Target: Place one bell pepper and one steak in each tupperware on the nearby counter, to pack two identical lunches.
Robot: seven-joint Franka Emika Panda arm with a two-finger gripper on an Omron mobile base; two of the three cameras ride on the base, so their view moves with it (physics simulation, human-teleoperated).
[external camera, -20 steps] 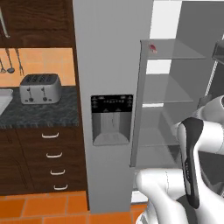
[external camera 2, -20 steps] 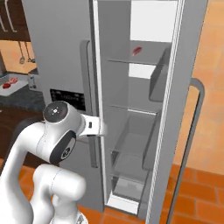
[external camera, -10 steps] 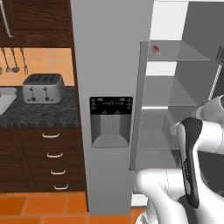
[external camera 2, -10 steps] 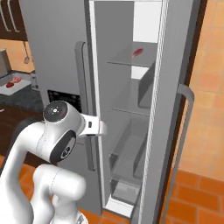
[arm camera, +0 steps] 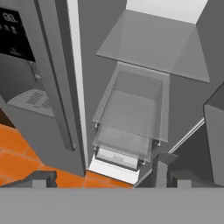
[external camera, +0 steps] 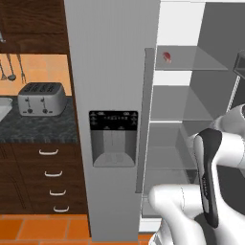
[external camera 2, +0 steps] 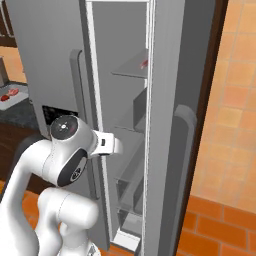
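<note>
Gripper [arm camera: 103,177] at the bottom of the hand view has its jaws spread wide, nothing between them, pointing down into the open fridge [external camera: 115,72] at the clear lower drawers [arm camera: 129,111]. One steak [external camera: 167,57] sits on the top glass shelf [external camera: 191,61], upper right of the left base view. In the right base view's left edge, a tupperware [external camera 2: 11,95] on the counter [external camera 2: 20,114] holds reddish pieces. A toaster [external camera: 42,98] stands at mid-left of the left base view.
</note>
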